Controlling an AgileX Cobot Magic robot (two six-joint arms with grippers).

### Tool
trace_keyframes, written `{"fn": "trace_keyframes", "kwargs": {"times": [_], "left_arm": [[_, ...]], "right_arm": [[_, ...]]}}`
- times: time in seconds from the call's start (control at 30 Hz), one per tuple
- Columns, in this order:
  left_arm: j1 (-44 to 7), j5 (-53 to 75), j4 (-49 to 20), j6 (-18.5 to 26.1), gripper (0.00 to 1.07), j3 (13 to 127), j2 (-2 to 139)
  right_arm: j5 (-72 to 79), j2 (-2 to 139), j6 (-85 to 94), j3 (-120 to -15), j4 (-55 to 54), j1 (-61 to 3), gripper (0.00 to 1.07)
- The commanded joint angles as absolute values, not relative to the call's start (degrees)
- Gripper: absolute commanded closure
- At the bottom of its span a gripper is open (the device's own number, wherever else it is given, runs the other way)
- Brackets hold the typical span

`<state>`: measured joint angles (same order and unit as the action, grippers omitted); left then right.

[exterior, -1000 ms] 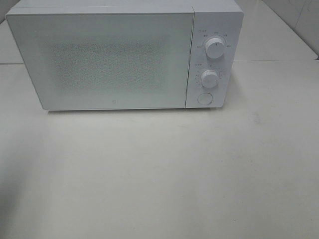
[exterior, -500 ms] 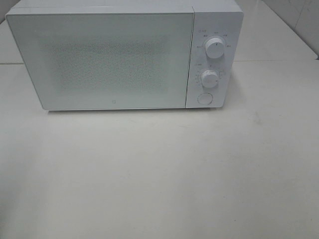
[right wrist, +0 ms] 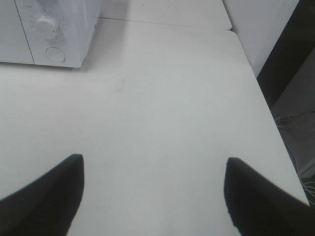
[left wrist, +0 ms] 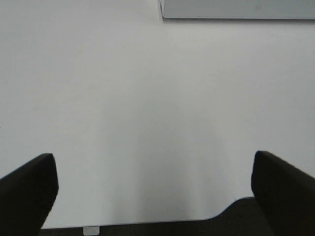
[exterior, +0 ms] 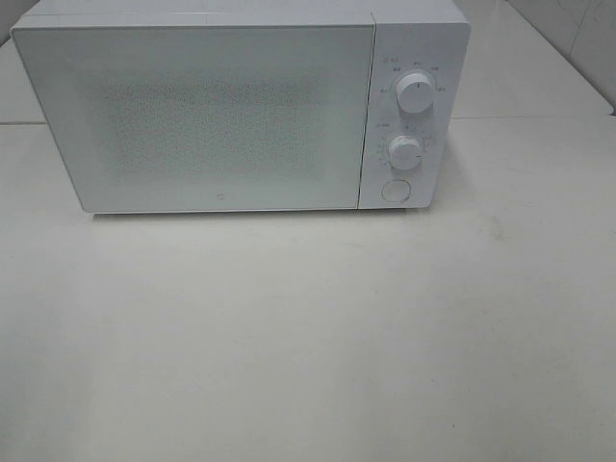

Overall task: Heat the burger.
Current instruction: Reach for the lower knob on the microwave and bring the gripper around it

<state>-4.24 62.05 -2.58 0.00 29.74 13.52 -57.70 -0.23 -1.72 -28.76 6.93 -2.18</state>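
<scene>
The burger is out of view in every frame. A white microwave [exterior: 241, 106] stands at the back of the white table [exterior: 308, 327] with its door shut and two round knobs [exterior: 416, 92] on its right panel. Neither arm shows in the exterior high view. In the left wrist view my left gripper [left wrist: 155, 191] is open, its dark fingers [left wrist: 29, 191] wide apart over bare table, with nothing between them. My right gripper [right wrist: 152, 191] is likewise open over bare table, its fingers [right wrist: 256, 196] spread and nothing held.
The microwave's lower corner [left wrist: 236, 10] shows far off in the left wrist view. The right wrist view shows the microwave's knob panel [right wrist: 49, 34], the table's right edge [right wrist: 268, 118], a seam between two tabletops and cables on the floor [right wrist: 295, 123].
</scene>
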Motion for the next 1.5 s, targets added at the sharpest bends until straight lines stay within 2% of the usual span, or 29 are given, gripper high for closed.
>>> {"fn": "trace_keyframes", "kwargs": {"times": [0.03, 0.2, 0.43, 1.5], "left_arm": [[-4.0, 61.2, -3.0, 0.0, 0.04, 29.6, 11.1], [-4.0, 61.1, -4.4, 0.0, 0.04, 29.6, 6.6], [1.0, 61.1, -4.3, 0.0, 0.04, 29.6, -0.5], [1.1, 61.0, -4.6, 0.0, 0.06, 29.6, -1.6]], "right_arm": [[-56.8, -1.8, -2.2, -28.6, 6.9, -2.0, 0.31], [-56.8, -1.8, -2.2, -28.6, 6.9, -2.0, 0.31], [-56.8, -1.8, -2.2, -28.6, 6.9, -2.0, 0.31], [-56.8, -1.5, -2.2, -28.7, 6.9, -2.0, 0.31]]}}
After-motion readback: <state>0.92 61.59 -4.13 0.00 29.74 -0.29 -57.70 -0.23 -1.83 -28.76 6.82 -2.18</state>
